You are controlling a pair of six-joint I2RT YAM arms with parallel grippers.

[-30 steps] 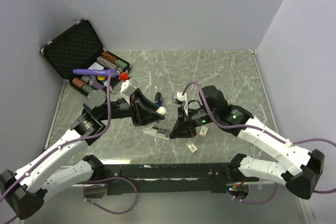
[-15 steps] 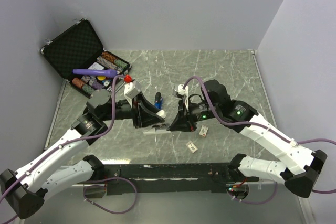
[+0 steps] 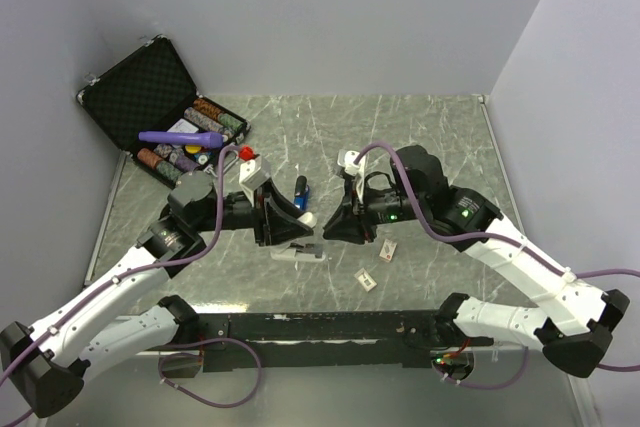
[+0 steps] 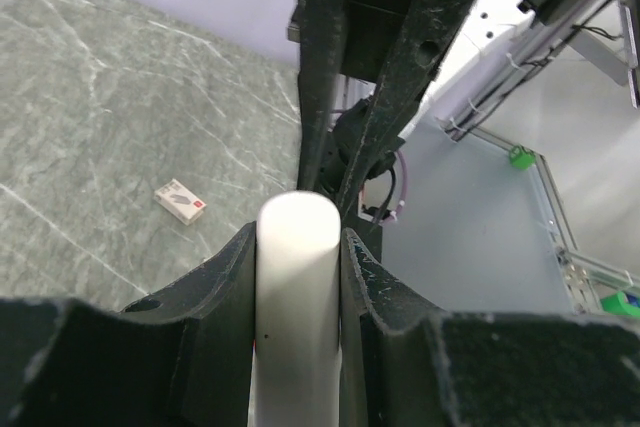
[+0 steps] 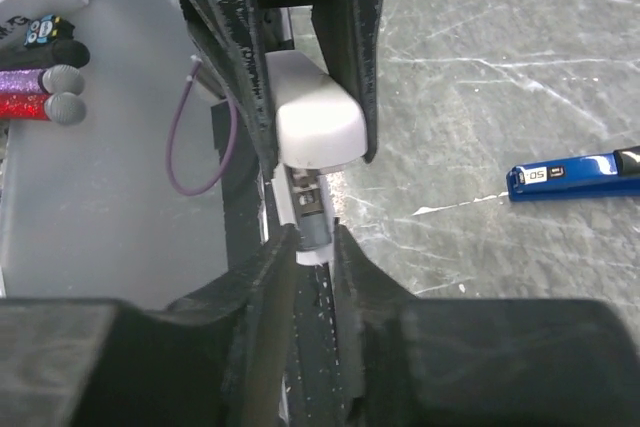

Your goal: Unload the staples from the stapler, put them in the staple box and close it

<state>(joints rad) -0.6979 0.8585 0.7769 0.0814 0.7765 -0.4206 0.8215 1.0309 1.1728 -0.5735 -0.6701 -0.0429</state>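
Marbled table (image 3: 430,137), pale walls (image 3: 330,17); left end effector (image 4: 298,239) clamps white bar (image 4: 297,292); grip of right end effector (image 5: 310,239) unclear.

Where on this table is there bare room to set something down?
Bare marble along the back wall, from the open case to the far right corner beyond the right arm. Crowded: the centre, around the blue stapler and two small cards.

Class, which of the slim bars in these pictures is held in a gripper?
The white bar with the rounded end, clamped in the left gripper. The blue stapler lies on the table; the pale grey bar is part of the held white one.
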